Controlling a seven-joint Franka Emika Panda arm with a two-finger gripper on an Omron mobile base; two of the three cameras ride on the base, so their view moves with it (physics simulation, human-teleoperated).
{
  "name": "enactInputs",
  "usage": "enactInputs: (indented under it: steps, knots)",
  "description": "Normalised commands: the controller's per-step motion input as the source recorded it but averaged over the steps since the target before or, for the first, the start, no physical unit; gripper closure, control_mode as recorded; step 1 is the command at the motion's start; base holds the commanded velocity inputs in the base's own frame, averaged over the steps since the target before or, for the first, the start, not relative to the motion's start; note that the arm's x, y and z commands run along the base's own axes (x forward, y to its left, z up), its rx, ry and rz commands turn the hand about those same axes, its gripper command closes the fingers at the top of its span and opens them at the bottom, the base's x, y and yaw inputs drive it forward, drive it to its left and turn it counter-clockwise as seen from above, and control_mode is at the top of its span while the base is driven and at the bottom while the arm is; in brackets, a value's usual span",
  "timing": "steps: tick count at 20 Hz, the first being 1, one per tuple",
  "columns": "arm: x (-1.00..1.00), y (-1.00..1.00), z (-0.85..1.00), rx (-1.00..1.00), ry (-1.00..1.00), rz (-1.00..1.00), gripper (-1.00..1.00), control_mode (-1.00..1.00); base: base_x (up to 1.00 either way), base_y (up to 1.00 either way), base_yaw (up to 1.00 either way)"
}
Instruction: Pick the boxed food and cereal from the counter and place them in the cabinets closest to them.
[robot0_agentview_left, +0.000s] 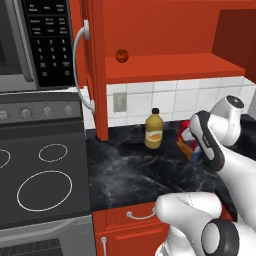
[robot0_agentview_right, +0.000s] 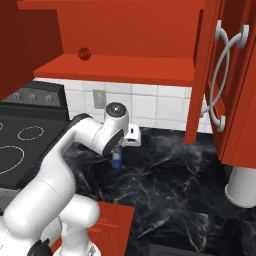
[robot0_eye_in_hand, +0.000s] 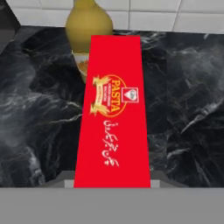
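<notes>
Hand view: a long red pasta box (robot0_eye_in_hand: 113, 113) runs up from between the gripper's jaws, which are closed on its near end; the fingertips themselves show on either side of it. The box hangs over the black marbled counter (robot0_eye_in_hand: 188, 109), and beyond its far end stands a yellow bottle (robot0_eye_in_hand: 89, 22) against the white tiled wall (robot0_eye_in_hand: 153, 13). In the left base view the box (robot0_agentview_left: 187, 142) shows red beside the arm's wrist, to the right of the bottle (robot0_agentview_left: 154, 129) on the counter (robot0_agentview_left: 130, 170). Above, the open red cabinet (robot0_agentview_left: 170, 67) has a small round red fruit (robot0_agentview_left: 122, 55) on its shelf.
</notes>
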Motion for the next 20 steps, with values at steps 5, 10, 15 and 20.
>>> enactInputs:
  steps: [5, 10, 15, 20]
  knots:
    - [-0.08, -0.08, 0.64, 0.02, -0.07, 0.0, 1.0, -1.0, 0.0, 0.0, 0.0]
    - [-0.11, -0.05, 0.66, 0.01, -0.07, 0.0, 1.0, -1.0, 0.0, 0.0, 0.0]
    - [-0.12, 0.0, 0.7, 0.0, -0.09, 0.0, 1.0, -1.0, 0.0, 0.0, 0.0]
    - [-0.14, 0.0, 0.68, 0.0, -0.1, 0.0, 1.0, -1.0, 0.0, 0.0, 0.0]
